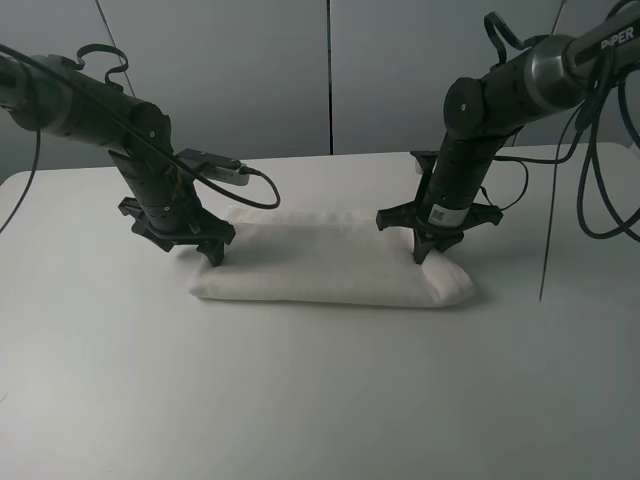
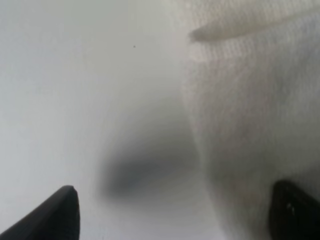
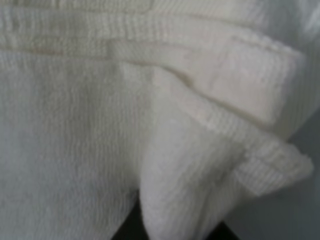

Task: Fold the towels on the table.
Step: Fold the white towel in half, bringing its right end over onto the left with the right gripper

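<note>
The towel (image 1: 330, 268) is lying folded in a long strip on the table (image 1: 300, 400), in the middle and a bit toward the far side. The left gripper (image 1: 214, 252) is reaching down at the towel's left end. Its fingers (image 2: 57, 216) are spreading wide and holding nothing. One is sitting over the bare table and the other over the cloth. The right gripper (image 1: 421, 252) is pushing down near the towel's right end. It is squeezing a bump of cloth between its tips.
</note>
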Robot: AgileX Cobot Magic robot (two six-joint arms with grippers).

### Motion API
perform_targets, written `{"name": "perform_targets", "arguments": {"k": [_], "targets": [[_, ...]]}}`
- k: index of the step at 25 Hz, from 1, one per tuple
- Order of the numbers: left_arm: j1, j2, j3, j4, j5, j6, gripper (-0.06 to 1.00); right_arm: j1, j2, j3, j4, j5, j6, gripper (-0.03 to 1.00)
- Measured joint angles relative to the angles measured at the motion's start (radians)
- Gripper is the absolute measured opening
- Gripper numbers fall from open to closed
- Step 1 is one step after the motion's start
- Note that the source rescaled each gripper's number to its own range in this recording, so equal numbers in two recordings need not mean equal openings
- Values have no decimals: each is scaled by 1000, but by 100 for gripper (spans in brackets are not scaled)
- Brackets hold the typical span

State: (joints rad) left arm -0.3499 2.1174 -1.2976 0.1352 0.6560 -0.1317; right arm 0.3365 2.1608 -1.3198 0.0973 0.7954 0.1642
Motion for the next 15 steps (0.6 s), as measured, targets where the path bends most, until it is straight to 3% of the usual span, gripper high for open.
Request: {"name": "perform_targets", "arguments": {"k": [10,15], "targets": [[0,0,0,-3,0,0,97,0,-64,1,4,30,-45,3],[0,0,0,-3,0,0,97,-2,-157,1,116,64,-111,3]]}}
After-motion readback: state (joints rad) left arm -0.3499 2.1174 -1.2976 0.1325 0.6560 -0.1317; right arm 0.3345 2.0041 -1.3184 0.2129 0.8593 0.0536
